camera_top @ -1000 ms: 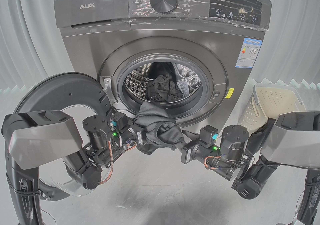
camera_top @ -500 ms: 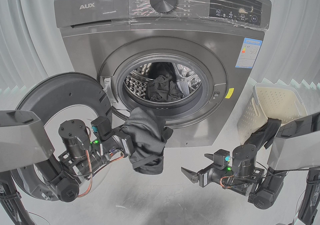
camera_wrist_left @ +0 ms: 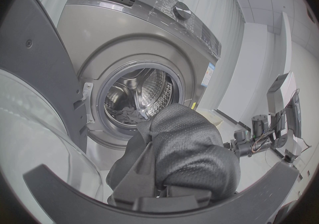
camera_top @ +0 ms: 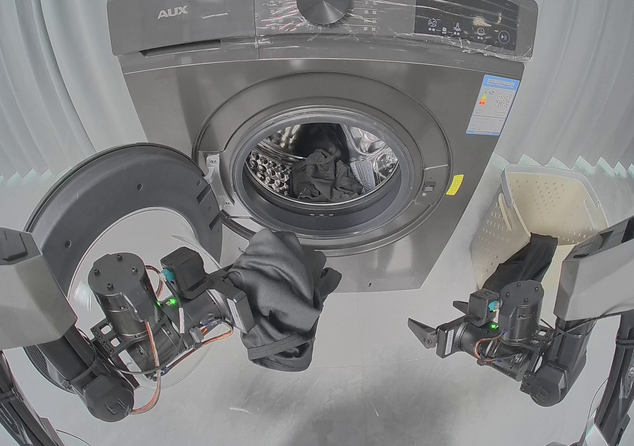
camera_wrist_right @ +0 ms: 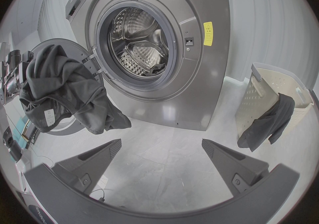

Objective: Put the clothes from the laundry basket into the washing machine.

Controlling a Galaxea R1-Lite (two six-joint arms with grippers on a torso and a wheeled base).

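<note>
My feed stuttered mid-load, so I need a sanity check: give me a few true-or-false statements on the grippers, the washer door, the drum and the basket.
The left gripper holds a dark garment. True.
The right gripper is shut on clothing. False: it is open and empty.
The washing machine has its door closed. False: it stands open.
The drum holds dark clothing. True.
The laundry basket is empty. False: a black garment hangs over its rim.

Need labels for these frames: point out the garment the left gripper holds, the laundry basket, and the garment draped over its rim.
held garment (camera_top: 284, 289), head view, middle of the bunched cloth.
laundry basket (camera_top: 548, 203), head view, perforated inner wall.
draped garment (camera_wrist_right: 265, 121), right wrist view, cloth below the rim.
</note>
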